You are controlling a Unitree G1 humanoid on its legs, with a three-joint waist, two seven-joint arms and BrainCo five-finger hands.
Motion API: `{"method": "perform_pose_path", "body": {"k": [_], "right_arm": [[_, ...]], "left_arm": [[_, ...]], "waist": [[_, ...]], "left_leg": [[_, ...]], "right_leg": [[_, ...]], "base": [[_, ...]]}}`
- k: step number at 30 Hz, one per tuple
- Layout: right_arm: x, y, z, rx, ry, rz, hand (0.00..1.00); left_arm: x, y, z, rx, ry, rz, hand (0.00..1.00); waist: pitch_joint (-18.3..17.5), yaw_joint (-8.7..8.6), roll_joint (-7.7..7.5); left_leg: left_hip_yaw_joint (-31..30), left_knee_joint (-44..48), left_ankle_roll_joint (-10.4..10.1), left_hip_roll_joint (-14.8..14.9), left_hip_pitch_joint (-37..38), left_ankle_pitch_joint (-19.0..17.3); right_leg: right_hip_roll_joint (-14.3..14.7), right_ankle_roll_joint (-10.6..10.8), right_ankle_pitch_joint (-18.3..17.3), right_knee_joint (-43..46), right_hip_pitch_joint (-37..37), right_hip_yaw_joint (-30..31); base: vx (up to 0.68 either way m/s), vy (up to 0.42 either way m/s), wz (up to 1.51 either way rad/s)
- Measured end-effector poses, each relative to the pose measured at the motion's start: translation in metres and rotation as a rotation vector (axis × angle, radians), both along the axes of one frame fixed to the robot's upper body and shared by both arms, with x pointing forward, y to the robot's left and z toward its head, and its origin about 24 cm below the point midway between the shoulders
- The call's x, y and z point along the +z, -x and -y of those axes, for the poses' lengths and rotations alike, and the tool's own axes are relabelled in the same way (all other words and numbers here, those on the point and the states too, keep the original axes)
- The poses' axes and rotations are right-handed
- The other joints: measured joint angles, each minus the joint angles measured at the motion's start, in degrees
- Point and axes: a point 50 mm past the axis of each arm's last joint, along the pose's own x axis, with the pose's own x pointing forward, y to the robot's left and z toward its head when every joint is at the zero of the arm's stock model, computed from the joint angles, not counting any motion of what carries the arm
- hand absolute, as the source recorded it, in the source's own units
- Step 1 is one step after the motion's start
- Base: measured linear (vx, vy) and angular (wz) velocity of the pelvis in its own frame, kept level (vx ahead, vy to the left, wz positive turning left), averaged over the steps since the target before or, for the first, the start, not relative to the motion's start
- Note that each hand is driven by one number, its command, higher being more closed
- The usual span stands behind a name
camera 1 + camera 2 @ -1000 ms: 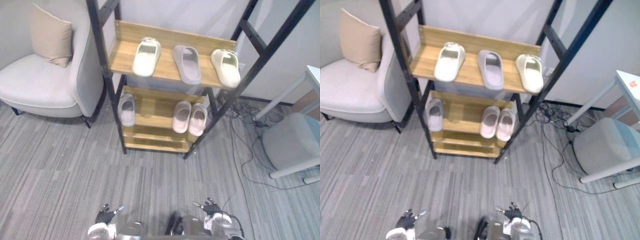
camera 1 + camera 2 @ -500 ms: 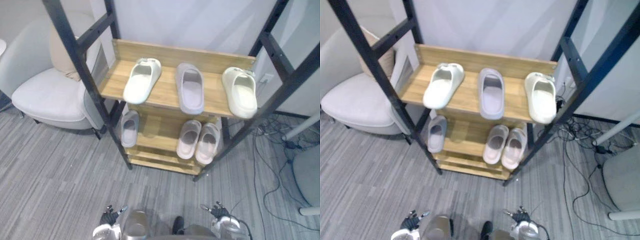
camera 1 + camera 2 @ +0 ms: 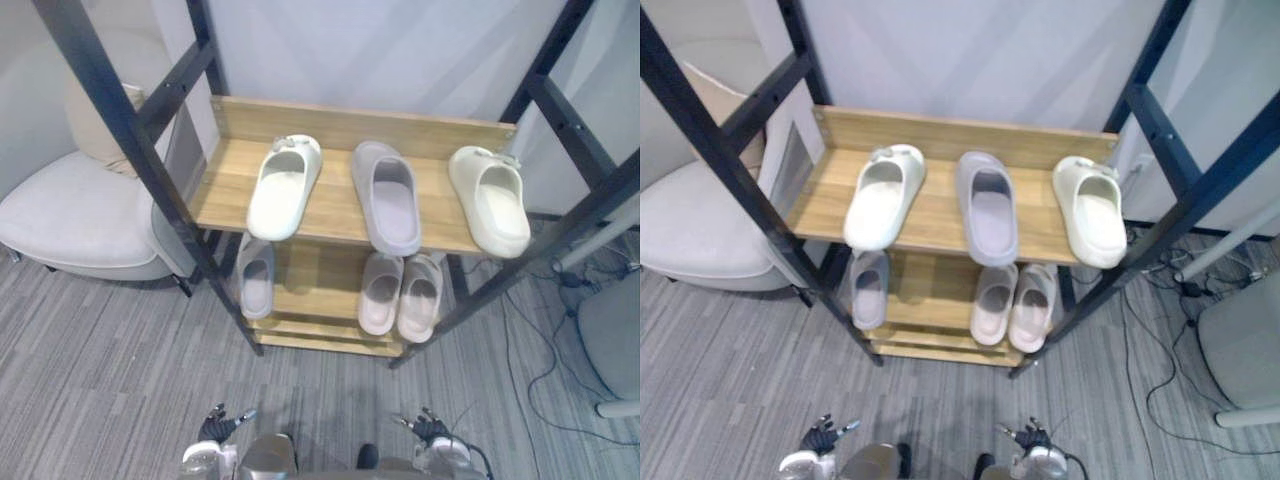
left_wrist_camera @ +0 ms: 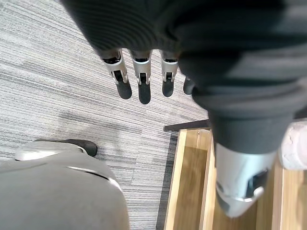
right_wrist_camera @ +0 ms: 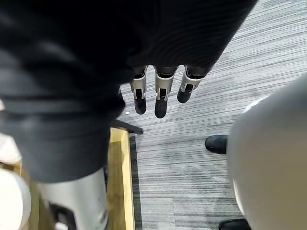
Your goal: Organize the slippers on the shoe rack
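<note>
left hand [image 3: 214, 427] and right hand [image 3: 429, 431] low, fingers straight and loose, gripping nothing; shoe rack [image 3: 340, 128] stands ahead of the fingertips, 6 slippers [image 3: 386, 197] sitting on it.

grey armchair [image 3: 70, 215] w/ beige cushion [image 3: 85, 130] sits well ahead-left of left robot hand [image 3: 213, 428]. grey striped carpet [image 3: 100, 380] lies under both. black cables [image 3: 575, 283] & pale stool [image 3: 612, 340] ahead-right of right robot hand [image 3: 430, 432]. white wall [image 3: 350, 50] far ahead.

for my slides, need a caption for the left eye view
Shoe rack with three slippers on the top shelf, three below; left hand and right hand hang open.
</note>
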Motion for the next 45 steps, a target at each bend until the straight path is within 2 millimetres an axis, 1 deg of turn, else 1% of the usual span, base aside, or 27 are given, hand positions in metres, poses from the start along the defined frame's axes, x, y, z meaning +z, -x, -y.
{"method": "perform_pose_path", "body": {"k": [2, 7, 8, 9, 10, 11, 12, 13, 14, 15, 16, 17, 18, 19, 20, 21, 24, 25, 29, 33, 39, 40, 45], "right_arm": [[-0.001, 0.003, 0.0, 0.0, 0.0, -0.007, 0.0], [0.0, 0.004, 0.001, -0.015, -0.003, 0.001, 0.0], [0.005, -0.004, 0.005, -0.021, 0.005, 0.051, 0.0], [0.007, -0.006, 0.005, -0.021, 0.008, 0.066, 0.0], [0.015, -0.015, 0.008, -0.004, 0.027, 0.127, 0.0], [0.03, -0.028, 0.014, 0.004, 0.056, 0.233, 0.0], [0.037, -0.033, 0.017, 0.006, 0.071, 0.276, 0.0], [0.049, -0.041, 0.02, 0.006, 0.092, 0.35, 0.0], [0.068, -0.05, 0.023, 0.01, 0.121, 0.452, 0.0], [0.076, -0.053, 0.023, 0.015, 0.132, 0.492, 0.0], [0.089, -0.057, 0.024, 0.016, 0.145, 0.564, 0.0], [0.108, -0.059, 0.024, 0.024, 0.17, 0.654, 0.0], [0.114, -0.059, 0.024, 0.031, 0.182, 0.681, 0.0], [0.125, -0.059, 0.023, 0.044, 0.204, 0.726, 0.0], [0.14, -0.06, 0.021, 0.065, 0.236, 0.792, 0.0], [0.144, -0.06, 0.021, 0.071, 0.246, 0.809, 0.0], [0.169, -0.064, 0.018, 0.102, 0.302, 0.92, 0.0], [0.172, -0.065, 0.018, 0.104, 0.305, 0.933, 0.0], [0.199, -0.07, 0.006, 0.157, 0.337, 1.061, 0.0], [0.223, -0.076, 0.003, 0.183, 0.377, 1.175, 0.0], [0.256, -0.094, 0.0, 0.217, 0.421, 1.337, 0.0], [0.257, -0.095, 0.0, 0.219, 0.423, 1.343, 0.0], [0.28, -0.113, -0.003, 0.232, 0.435, 1.446, 0.0]], "left_arm": [[-0.001, 0.005, 0.0, -0.004, 0.001, -0.013, 0.0], [-0.002, 0.008, -0.001, -0.013, -0.003, -0.028, 0.0], [-0.002, 0.009, -0.001, -0.013, -0.005, -0.03, 0.0], [-0.003, 0.01, -0.001, -0.013, -0.005, -0.031, 0.0], [-0.003, 0.011, -0.001, -0.014, -0.006, -0.036, 0.0], [-0.003, 0.013, -0.001, -0.023, -0.009, -0.041, 0.0], [-0.003, 0.013, -0.001, -0.029, -0.009, -0.043, 0.0], [-0.004, 0.015, -0.001, -0.032, -0.011, -0.045, 0.0], [-0.004, 0.018, -0.002, -0.044, -0.017, -0.054, 0.0], [-0.004, 0.018, -0.002, -0.047, -0.018, -0.056, 0.0], [-0.004, 0.019, -0.003, -0.051, -0.022, -0.06, 0.0], [-0.004, 0.02, -0.003, -0.067, -0.029, -0.063, 0.0], [-0.004, 0.021, -0.004, -0.07, -0.031, -0.064, 0.0], [-0.004, 0.023, -0.004, -0.069, -0.033, -0.068, 0.0], [-0.005, 0.026, -0.005, -0.073, -0.038, -0.077, 0.0], [-0.005, 0.027, -0.006, -0.08, -0.042, -0.079, 0.0], [-0.005, 0.027, -0.006, -0.122, -0.057, -0.085, 0.0], [-0.005, 0.027, -0.006, -0.123, -0.057, -0.085, 0.0], [-0.005, 0.03, -0.006, -0.133, -0.058, -0.096, 0.0], [-0.006, 0.034, -0.006, -0.142, -0.059, -0.111, 0.0], [-0.007, 0.036, -0.006, -0.164, -0.061, -0.117, 0.0], [-0.007, 0.036, -0.005, -0.164, -0.061, -0.117, 0.0], [-0.007, 0.039, -0.006, -0.162, -0.06, -0.124, 0.0]], "waist": [[-0.64, -0.18, -0.15], [-1.48, -0.63, -0.32], [-1.56, -0.63, -0.41], [-1.59, -0.64, -0.42], [-1.81, -0.92, -0.45], [-1.99, -1.53, -0.52], [-2.08, -1.82, -0.6], [-2.27, -1.99, -0.73], [-2.39, -2.1, -0.95], [-2.45, -2.22, -1.04], [-2.62, -2.36, -1.21], [-2.83, -2.42, -1.46], [-2.87, -2.43, -1.54], [-2.95, -2.46, -1.66], [-3.19, -2.59, -1.75], [-3.22, -2.69, -1.8], [-3.33, -2.97, -1.99], [-3.33, -2.97, -1.99], [-3.33, -2.91, -1.98], [-3.34, -2.65, -1.98], [-3.34, -2.44, -1.99], [-3.34, -2.41, -2.0], [-3.24, -2.02, -2.21]], "left_leg": [[0.93, -1.5, 0.05, -0.1, 0.71, 0.75], [1.64, -3.55, 0.29, -0.67, 0.95, 1.97], [2.41, -4.33, 0.44, -0.98, 1.45, 2.31], [2.52, -4.54, 0.46, -1.02, 1.56, 2.4], [2.69, -4.95, 0.55, -1.13, 1.7, 2.6], [2.83, -5.3, 0.63, -1.3, 1.84, 2.75], [2.95, -5.33, 0.64, -1.39, 1.84, 2.76], [3.34, -5.4, 0.64, -1.49, 1.88, 2.75], [4.06, -5.61, 0.64, -1.53, 2.22, 2.75], [4.23, -5.76, 0.64, -1.56, 2.37, 2.75], [4.4, -6.22, 0.71, -1.67, 2.7, 2.8], [4.63, -6.57, 0.76, -1.75, 2.99, 2.83], [4.79, -6.66, 0.76, -1.76, 3.11, 2.83], [5.16, -6.98, 0.76, -1.8, 3.47, 2.83], [5.35, -7.23, 0.77, -1.97, 3.6, 2.83], [5.39, -7.24, 0.77, -2.01, 3.6, 2.83], [5.53, -7.3, 0.78, -2.26, 3.57, 2.82], [5.53, -7.3, 0.78, -2.27, 3.57, 2.82], [5.43, -7.3, 0.78, -2.29, 3.54, 2.82], [5.15, -7.32, 0.78, -2.37, 3.44, 2.81], [3.29, -7.31, 1.21, -3.09, 2.47, 3.08], [3.25, -7.31, 1.23, -3.11, 2.44, 3.09], [2.17, -7.28, 1.5, -3.41, 1.62, 3.26]], "right_leg": [[-0.02, -0.02, 0.88, -1.06, -0.23, 0.83], [-0.14, 0.16, 2.57, -2.88, -0.51, 1.85], [-0.14, 0.25, 3.16, -3.63, -0.46, 2.87], [-0.16, 0.24, 3.28, -3.69, -0.45, 2.97], [-0.28, 0.38, 3.55, -3.91, -0.49, 3.16], [-0.47, 0.48, 3.8, -4.18, -0.49, 3.3], [-0.51, 0.52, 3.95, -4.36, -0.49, 3.41], [-0.54, 0.54, 4.24, -4.74, -0.5, 3.81], [-0.52, 0.53, 4.49, -4.95, -0.56, 4.52], [-0.52, 0.53, 4.52, -4.99, -0.56, 4.72], [-0.55, 0.54, 4.53, -4.98, -0.56, 4.94], [-0.59, 0.55, 4.53, -5.0, -0.56, 5.22], [-0.59, 0.55, 4.53, -5.01, -0.56, 5.42], [-0.59, 0.59, 4.56, -5.05, -0.56, 5.86], [-0.68, 0.77, 4.67, -5.25, -0.57, 6.11], [-0.71, 0.82, 4.71, -5.3, -0.57, 6.14], [-0.94, 1.01, 4.96, -5.61, -0.57, 6.25], [-0.95, 1.01, 4.96, -5.61, -0.57, 6.25], [-0.96, 1.01, 4.96, -5.63, -0.57, 6.18], [-1.01, 1.03, 4.94, -5.63, -0.56, 6.01], [-1.67, 1.22, 4.81, -5.66, -0.61, 4.38], [-1.69, 1.22, 4.81, -5.65, -0.61, 4.33], [-1.9, 1.27, 4.77, -5.76, -0.76, 3.18]], "base": [[-0.04, 0.006, -0.22], [-0.03, 0.017, -0.13], [-0.03, 0.036, -0.21], [-0.02, 0.034, -0.21], [-0.01, 0.021, -0.09], [-0.02, 0.03, -0.08], [-0.01, 0.045, -0.1], [-0.01, 0.047, -0.21], [-0.01, 0.044, -0.23], [-0.01, 0.027, -0.21], [-0.01, 0.026, -0.12], [0.0, 0.026, -0.11], [0.01, 0.033, -0.14], [0.0, 0.028, -0.16], [0.0, 0.028, -0.13], [0.0, 0.028, -0.09], [0.0, 0.018, -0.03], [0.0, 0.0, 0.0], [0.0, 0.0, 0.0], [0.0, 0.001, 0.01], [0.0, 0.007, 0.14], [0.01, 0.016, 0.14], [0.01, 0.004, 0.11]]}}
